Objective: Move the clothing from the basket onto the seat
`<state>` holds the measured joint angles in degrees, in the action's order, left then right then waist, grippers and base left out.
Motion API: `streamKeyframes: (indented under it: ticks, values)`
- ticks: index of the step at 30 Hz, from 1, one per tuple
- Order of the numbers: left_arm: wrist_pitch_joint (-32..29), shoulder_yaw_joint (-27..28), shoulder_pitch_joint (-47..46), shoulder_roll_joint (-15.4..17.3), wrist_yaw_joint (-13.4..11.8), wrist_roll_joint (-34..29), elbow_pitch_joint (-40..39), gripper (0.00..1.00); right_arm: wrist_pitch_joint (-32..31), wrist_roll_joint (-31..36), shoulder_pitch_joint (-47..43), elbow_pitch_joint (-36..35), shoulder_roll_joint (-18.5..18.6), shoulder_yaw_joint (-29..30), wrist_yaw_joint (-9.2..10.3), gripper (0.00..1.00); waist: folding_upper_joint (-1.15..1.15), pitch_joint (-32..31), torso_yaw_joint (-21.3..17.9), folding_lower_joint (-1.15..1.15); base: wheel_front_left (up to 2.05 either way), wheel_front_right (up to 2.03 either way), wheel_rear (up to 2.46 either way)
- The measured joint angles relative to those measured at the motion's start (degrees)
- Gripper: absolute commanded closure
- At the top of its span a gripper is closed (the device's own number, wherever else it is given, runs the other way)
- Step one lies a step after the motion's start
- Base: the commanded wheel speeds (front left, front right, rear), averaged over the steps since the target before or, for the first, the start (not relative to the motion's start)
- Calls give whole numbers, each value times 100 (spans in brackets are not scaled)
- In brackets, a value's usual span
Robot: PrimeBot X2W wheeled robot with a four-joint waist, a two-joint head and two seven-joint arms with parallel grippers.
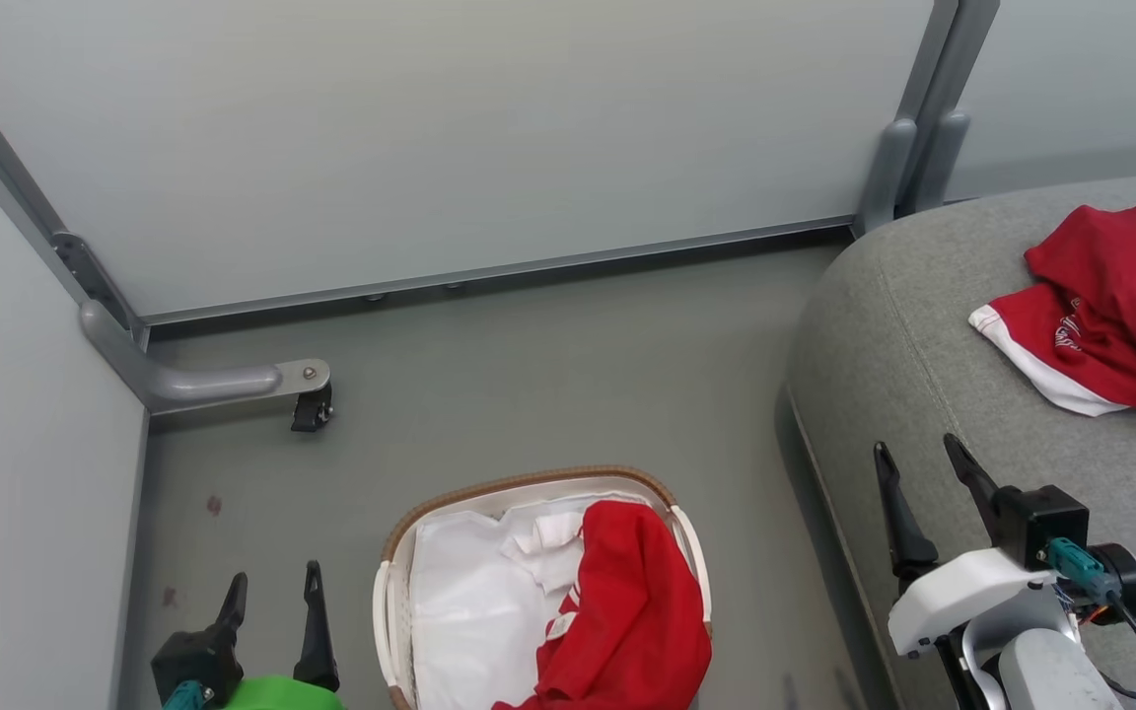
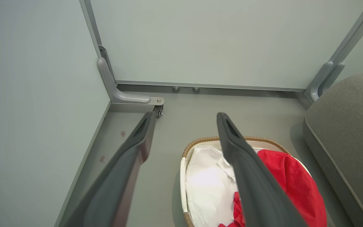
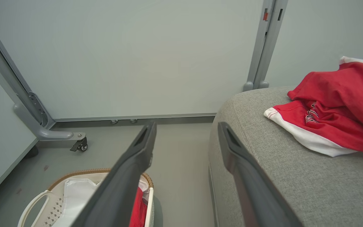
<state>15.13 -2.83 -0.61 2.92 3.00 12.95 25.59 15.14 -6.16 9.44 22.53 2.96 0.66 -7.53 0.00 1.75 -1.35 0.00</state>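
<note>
Looked like the job was half done. One red garment (image 1: pixel 637 602) was in the basket (image 1: pixel 519 481), bunched up against the right side on top of the white liner (image 1: pixel 469 602), which took up the left half. The second garment (image 1: pixel 1120 306) was already up on the sofa (image 1: pixel 923 345), crumpled in a heap well back from the rounded corner. It had white trim along the near edge and some white lettering that was too small to read.

The basket stood on the grey floor (image 1: pixel 548 375) near the sofa's left end, with a strip of floor between the two.

The left claw (image 1: pixel 274 574) hung over the floor just left of the basket, fingers spread wide with nothing between them. Same story for the right claw (image 1: pixel 916 446): fingers apart and empty, sitting over the sofa's edge, between the basket and the second garment and touching neither.

Behind everything were pale partition panels (image 1: pixel 479 128). A grey foot with a small black caster (image 1: pixel 312 409) poked out onto the floor from the left corner, well apart from the basket.
</note>
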Motion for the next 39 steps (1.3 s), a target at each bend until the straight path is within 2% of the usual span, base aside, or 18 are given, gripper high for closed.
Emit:
streamKeyframes:
  ticks: [7, 15, 26, 39]
  values:
    - [0, -169, -10, -5, -15, 121, 10, 0, 0, -67, 34, -31, -12, -40, 0, 0, 0, 89, -11, 0, 0, 0, 0]
    - [0, -408, -533, -5, 118, 271, 108, 0, 0, -67, 483, -254, -13, -47, 0, 0, 0, 525, -42, 0, 0, 0, 0]
    - [0, -983, -1710, -8, 347, 366, 477, 0, 0, -213, 1416, -678, -11, -93, 0, 0, 0, 1635, -145, 0, 0, 0, 0]
    - [0, -1767, -2869, -21, 426, 442, 1183, 0, 0, -405, 2206, -1165, -12, -237, 0, 0, 0, 2979, -444, 0, 0, 0, 0]
